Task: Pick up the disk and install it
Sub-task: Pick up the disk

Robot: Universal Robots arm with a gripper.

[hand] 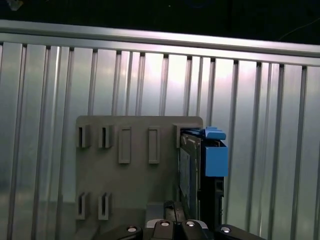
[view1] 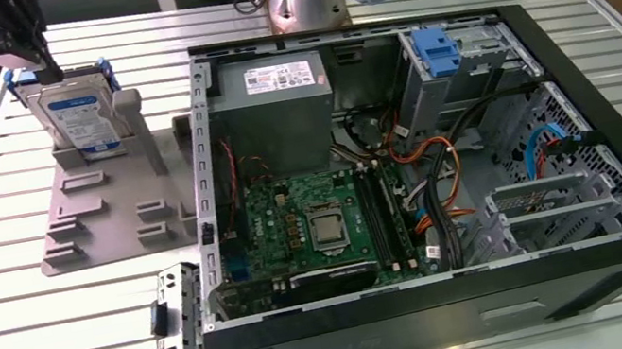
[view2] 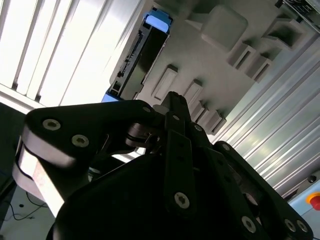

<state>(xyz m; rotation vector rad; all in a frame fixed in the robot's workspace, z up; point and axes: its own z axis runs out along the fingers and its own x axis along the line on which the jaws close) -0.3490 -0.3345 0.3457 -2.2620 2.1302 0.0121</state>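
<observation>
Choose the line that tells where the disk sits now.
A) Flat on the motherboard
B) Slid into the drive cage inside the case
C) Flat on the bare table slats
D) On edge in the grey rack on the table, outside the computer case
D: the disk stands on edge in the grey rack, to the exterior view's left of the open computer case, with the gripper above it.

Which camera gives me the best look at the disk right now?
The exterior view: the disk stands upright in the grey stand, label face showing. Both wrist views catch its narrow edge and blue rail.
</observation>
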